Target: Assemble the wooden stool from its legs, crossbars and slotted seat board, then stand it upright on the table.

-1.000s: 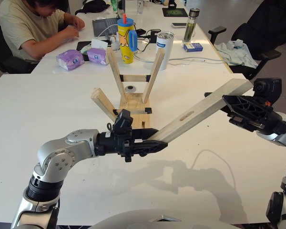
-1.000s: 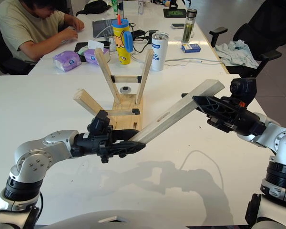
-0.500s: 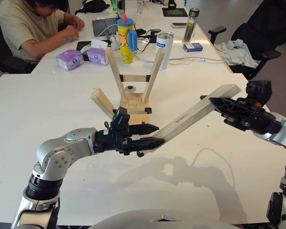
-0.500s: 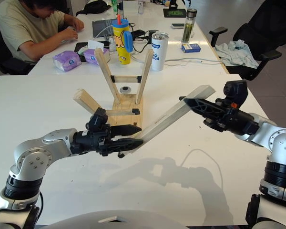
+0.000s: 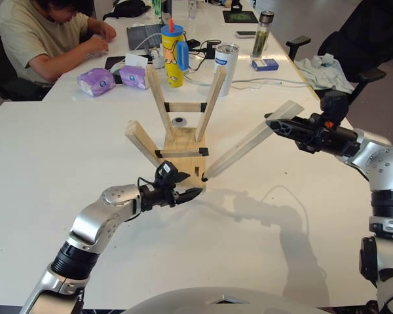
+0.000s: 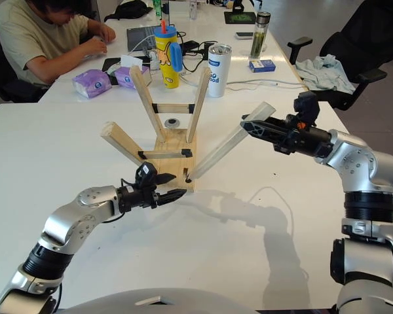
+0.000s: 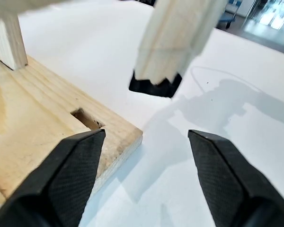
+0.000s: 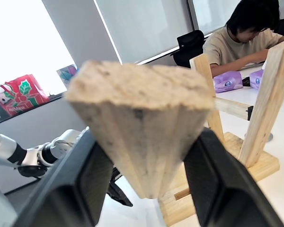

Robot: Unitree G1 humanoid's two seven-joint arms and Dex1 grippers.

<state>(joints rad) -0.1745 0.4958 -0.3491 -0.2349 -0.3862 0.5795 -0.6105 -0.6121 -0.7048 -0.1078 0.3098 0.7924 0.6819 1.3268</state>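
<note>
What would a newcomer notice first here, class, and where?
A long wooden leg slants down from the right hand, which grips its upper end; its lower tip hangs near the board's corner slot but not in it. The board lies flat mid-scene with three legs already sticking up, and the open left hand sits at its near corner.

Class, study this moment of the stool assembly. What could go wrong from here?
1. The right pincer holds the leg only at its far end, so its capped tip, off the slot, could miss.
2. The left pincer is open beside the seat board, gripping nothing; a push from the tilted leg might slide the board.
</note>
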